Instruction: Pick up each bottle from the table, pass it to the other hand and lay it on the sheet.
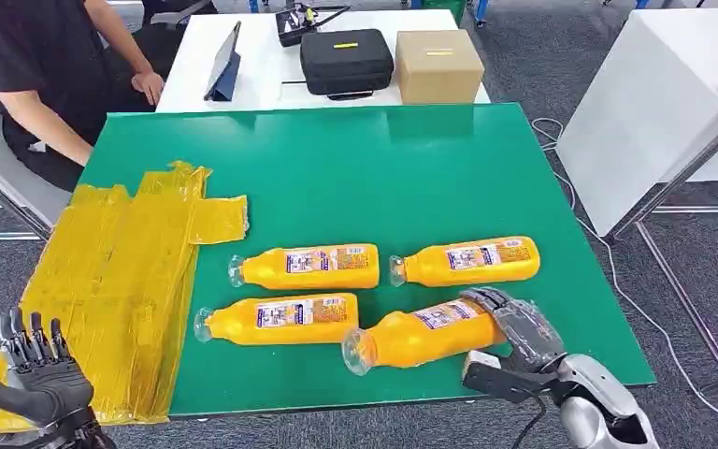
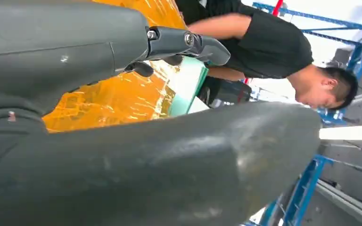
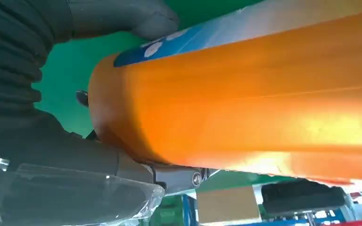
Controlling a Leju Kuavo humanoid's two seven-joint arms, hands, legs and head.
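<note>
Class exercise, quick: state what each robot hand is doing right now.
Left hand: open, holding nothing, beside the yellow sheet.
Right hand: wrapped around the nearest orange bottle lying on the table.

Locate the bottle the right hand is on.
In the head view, that bottle lies at the green mat's near right edge, nearest the robot of the four, with the right hand around its base end.

No legible text on the bottle labels point(image 1: 317, 259)

Grey carpet floor point(image 1: 524, 56); white tables point(image 1: 645, 103) beyond the green table point(image 1: 355, 168).
</note>
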